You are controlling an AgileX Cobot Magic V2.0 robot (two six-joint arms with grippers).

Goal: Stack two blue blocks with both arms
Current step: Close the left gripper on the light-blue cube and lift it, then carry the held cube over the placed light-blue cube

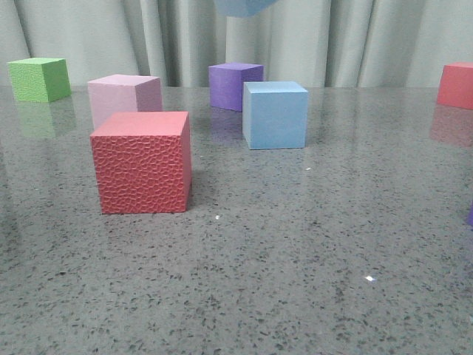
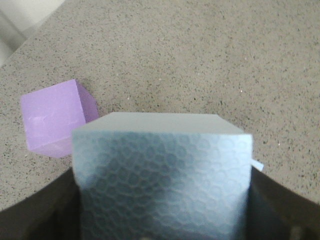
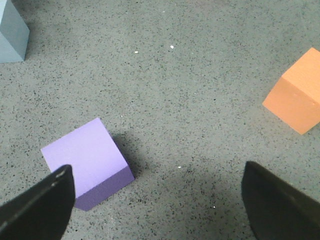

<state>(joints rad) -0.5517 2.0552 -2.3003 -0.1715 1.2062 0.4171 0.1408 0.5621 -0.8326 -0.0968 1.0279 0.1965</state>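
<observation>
One blue block [image 1: 275, 115] stood upright on the table, at about 1 o'clock from the red cube, matte and light blue. The second blue block [image 2: 162, 175] was held up in the air, at 12 o'clock above the first, its face textured.

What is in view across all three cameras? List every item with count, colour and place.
Blue blocks: two, light sky-blue; one on the table right of centre, one held raised in the left gripper.
Red textured cube: one, red; nearest, left of centre.
Pink cube: one, pale pink; behind the red textured cube.
Green cube: one, green; far left.
Purple cubes: two; darker one behind the resting blue block, lighter one below the right gripper.
Second red cube: one; far right edge.
Orange cube: one; right wrist view only.
Table: one, grey speckled.
Left gripper: black, clamping a blue block.
Right gripper: black, open, empty.
</observation>
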